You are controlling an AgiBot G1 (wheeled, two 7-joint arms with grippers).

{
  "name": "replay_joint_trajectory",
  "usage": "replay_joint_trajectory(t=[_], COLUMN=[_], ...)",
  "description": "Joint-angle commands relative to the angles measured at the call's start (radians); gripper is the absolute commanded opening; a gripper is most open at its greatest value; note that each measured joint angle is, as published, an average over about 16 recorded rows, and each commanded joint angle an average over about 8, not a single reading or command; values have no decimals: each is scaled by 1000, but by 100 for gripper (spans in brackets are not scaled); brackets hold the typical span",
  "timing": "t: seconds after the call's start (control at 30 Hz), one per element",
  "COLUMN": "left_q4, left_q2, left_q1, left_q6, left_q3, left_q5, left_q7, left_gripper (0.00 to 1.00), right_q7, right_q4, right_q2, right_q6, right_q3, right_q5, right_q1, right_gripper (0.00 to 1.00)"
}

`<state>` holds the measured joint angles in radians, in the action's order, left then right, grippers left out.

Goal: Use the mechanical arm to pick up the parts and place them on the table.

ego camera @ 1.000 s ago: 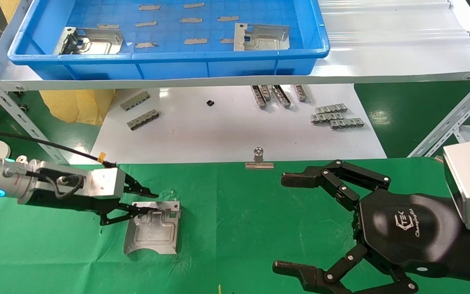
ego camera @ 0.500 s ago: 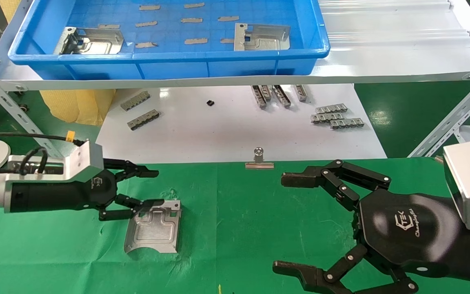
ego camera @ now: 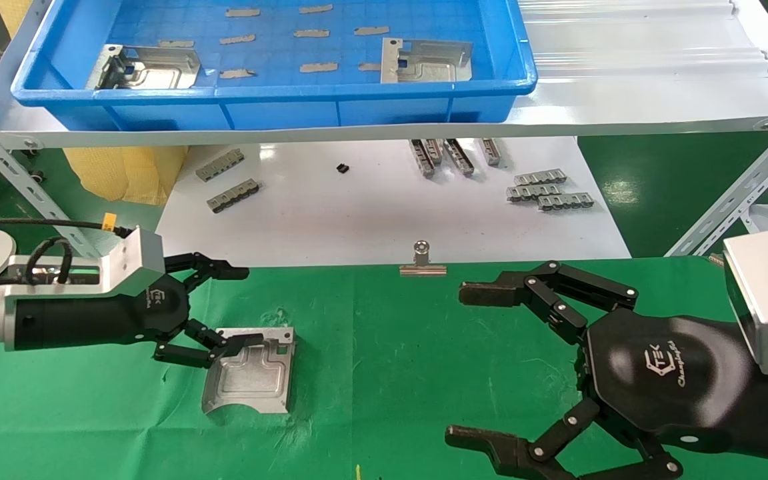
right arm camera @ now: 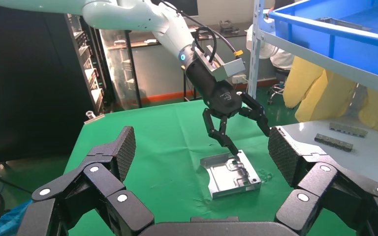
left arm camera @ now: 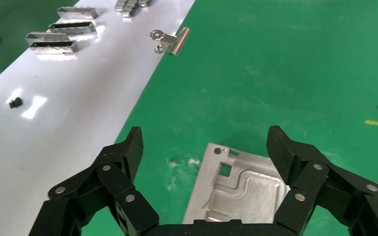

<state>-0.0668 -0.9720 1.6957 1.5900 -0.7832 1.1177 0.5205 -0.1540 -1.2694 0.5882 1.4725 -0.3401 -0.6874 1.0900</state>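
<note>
In the head view, the left black hexagonal gripper with jointed linkage fingers [ego camera: 241, 307] is over the left side of the table covered with wrinkled green cloth [ego camera: 391, 373]. Its jaws stand wide apart and hold nothing. One fingertip is over the far part of a shiny silver stamped sheet-metal plate [ego camera: 251, 380], which lies flat on the cloth; whether it touches the plate I cannot tell. Two more silver plates [ego camera: 147, 67] [ego camera: 427, 60] lie in the blue plastic tray [ego camera: 277, 107] on the shelf behind. Small grey toothed strips [ego camera: 547, 189] lie on the white board [ego camera: 357, 213], and a silver binder clip [ego camera: 423, 261] sits at the far edge of the cloth. The right black gripper [ego camera: 467, 363] is over the right side of the table, its fingers spread wide and empty.

In the left wrist view, the left gripper [left arm camera: 204, 147] is open wide, and the silver plate [left arm camera: 241, 189] lies on the green cloth between the two fingers, closer to one of them.

In the right wrist view, the right gripper [right arm camera: 202, 150] is also spread wide. Farther off, the left gripper [right arm camera: 251, 140] hangs over the plate [right arm camera: 229, 174], and whether a finger touches it I cannot tell here either.
</note>
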Motion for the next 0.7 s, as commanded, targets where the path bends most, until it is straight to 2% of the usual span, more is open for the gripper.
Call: replay_joint_trajectory(t=[0.03,0.7], left_q4=[-29,-467], left_q2=[9,139], left_q1=[-15,-239], left_q6=[-2,-36], left_q3=[12,193], left_q5=[-10,-149], left_q7=[-17,-272], left_gripper=[100,100], right_q7=[0,0], right_q4=[0,0], right_q2=[0,0], right_q6=[0,0], right_q3=[0,0], right_q5=[0,0], right_q1=[0,0], right_gripper=[100,100])
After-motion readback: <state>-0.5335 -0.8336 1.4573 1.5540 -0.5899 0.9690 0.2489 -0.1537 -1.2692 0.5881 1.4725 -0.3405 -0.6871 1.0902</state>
